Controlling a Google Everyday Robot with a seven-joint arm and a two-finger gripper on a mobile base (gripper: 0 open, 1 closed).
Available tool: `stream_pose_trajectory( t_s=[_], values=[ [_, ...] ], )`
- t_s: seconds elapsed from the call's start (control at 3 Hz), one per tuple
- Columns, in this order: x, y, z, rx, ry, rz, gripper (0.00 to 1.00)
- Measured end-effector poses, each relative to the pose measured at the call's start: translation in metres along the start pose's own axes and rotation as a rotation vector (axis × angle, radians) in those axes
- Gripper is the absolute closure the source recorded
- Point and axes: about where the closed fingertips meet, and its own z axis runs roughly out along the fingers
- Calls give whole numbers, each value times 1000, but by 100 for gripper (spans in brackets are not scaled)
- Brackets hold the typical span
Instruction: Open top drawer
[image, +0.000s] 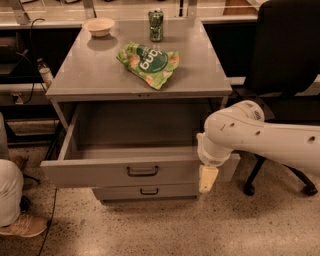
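The top drawer (95, 175) of the grey metal cabinet stands pulled far out, and its deep box shows empty inside. Its small dark bar handle (142, 171) sits in the middle of the front panel. My gripper (207, 178) hangs from the white arm (250, 135) at the right end of the drawer front, pointing down, to the right of the handle and apart from it. A shorter drawer (150, 191) with its own handle is shut below.
On the cabinet top (85, 80) lie a green chip bag (148, 62), a green can (156, 25) and a small bowl (99, 26). A black office chair (285, 55) stands at the right behind my arm. A person's leg and shoe (17, 222) are at the lower left.
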Motion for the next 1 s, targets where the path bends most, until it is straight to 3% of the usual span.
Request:
stream_pose_trajectory(
  t_s=[0.67,1.0],
  values=[
    [-8,18,-5,-69,35,-52,0],
    [-2,30,-4,-107,14,-39,19]
  ],
)
